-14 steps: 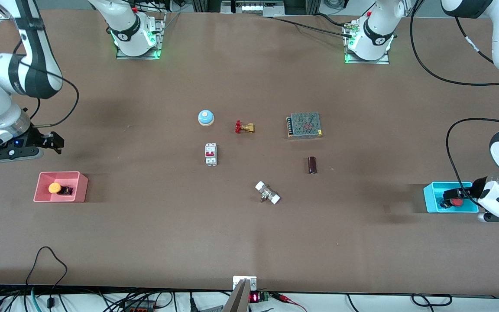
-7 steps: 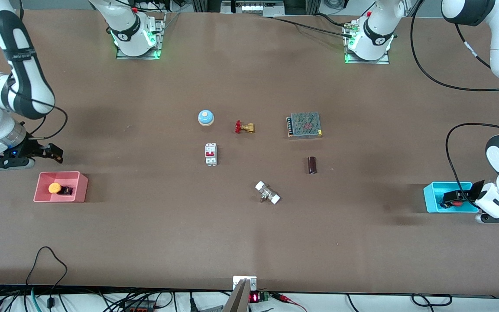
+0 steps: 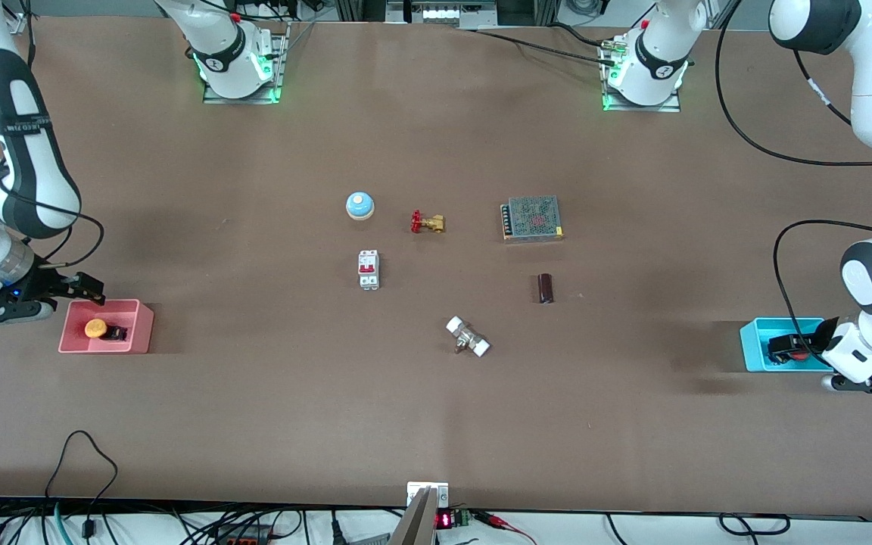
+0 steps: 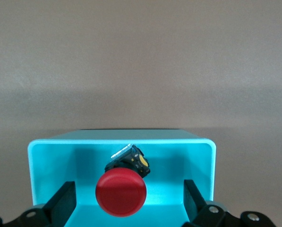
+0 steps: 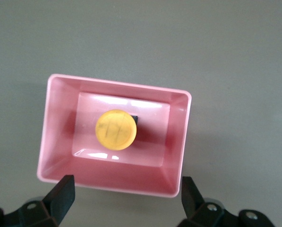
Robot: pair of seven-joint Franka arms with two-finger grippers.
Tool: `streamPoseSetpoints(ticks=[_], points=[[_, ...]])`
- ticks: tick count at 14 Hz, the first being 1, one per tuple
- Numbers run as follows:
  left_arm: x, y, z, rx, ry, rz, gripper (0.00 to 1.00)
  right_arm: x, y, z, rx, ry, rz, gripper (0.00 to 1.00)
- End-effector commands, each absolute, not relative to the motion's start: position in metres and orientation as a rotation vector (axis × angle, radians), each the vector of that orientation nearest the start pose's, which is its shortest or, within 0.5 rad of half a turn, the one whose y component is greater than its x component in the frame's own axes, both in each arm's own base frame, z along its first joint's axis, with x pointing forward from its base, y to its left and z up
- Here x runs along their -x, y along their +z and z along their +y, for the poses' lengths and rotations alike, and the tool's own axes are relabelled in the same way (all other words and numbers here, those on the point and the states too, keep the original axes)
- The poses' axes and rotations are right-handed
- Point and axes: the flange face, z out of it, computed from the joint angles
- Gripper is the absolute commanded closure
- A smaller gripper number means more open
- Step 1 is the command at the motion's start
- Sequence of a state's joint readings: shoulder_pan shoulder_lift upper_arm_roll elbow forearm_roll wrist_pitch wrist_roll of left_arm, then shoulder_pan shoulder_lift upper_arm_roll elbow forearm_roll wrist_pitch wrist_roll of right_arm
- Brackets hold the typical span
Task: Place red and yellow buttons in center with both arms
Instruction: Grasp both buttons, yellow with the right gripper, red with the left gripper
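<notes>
Black fingers spread wide, our left gripper (image 4: 126, 208) straddles the red button (image 4: 121, 193) in the teal bin (image 4: 46, 156); our right gripper (image 5: 126, 201), equally wide, hovers over the yellow button (image 5: 115, 129) in the pink bin (image 5: 178, 142). We judge both must descend and close. Mid-worktop (image 3: 436, 409), a breaker (image 3: 369, 269) at six o'clock and fitting at three o'clock of the bell (image 3: 359, 205) crowd the centre.

Left gripper (image 3: 784, 350) and right gripper (image 3: 86, 288), both fingers spread apart.
</notes>
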State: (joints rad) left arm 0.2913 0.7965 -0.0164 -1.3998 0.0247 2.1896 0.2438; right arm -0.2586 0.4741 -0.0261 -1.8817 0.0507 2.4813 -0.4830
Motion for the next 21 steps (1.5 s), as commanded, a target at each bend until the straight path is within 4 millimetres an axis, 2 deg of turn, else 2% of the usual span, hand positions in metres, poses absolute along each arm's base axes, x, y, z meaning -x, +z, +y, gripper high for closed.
streamPoseSetpoints(ticks=[1,4,8,10,16,21], points=[[-0.710,0.229,0.207,3.120,-0.001,0.010,0.00,-0.631,0.257,-0.191,3.124,-0.176,-0.294,0.00],[-0.709,0.223,0.207,3.122,0.011,0.032,0.00,-0.640,0.249,-0.188,3.118,-0.178,-0.303,0.00],[-0.708,0.218,0.208,3.123,0.023,0.035,0.00,-0.646,0.253,-0.189,3.121,-0.202,-0.305,0.00],[-0.707,0.213,0.208,3.124,0.035,0.037,0.08,-0.652,0.253,-0.188,3.113,-0.219,-0.290,0.00],[-0.706,0.215,0.212,3.118,0.041,0.051,0.38,-0.655,0.241,-0.172,3.062,-0.230,-0.231,0.00],[-0.706,0.219,0.211,3.115,0.042,0.056,0.54,-0.658,0.233,-0.172,3.061,-0.222,-0.232,0.00]])
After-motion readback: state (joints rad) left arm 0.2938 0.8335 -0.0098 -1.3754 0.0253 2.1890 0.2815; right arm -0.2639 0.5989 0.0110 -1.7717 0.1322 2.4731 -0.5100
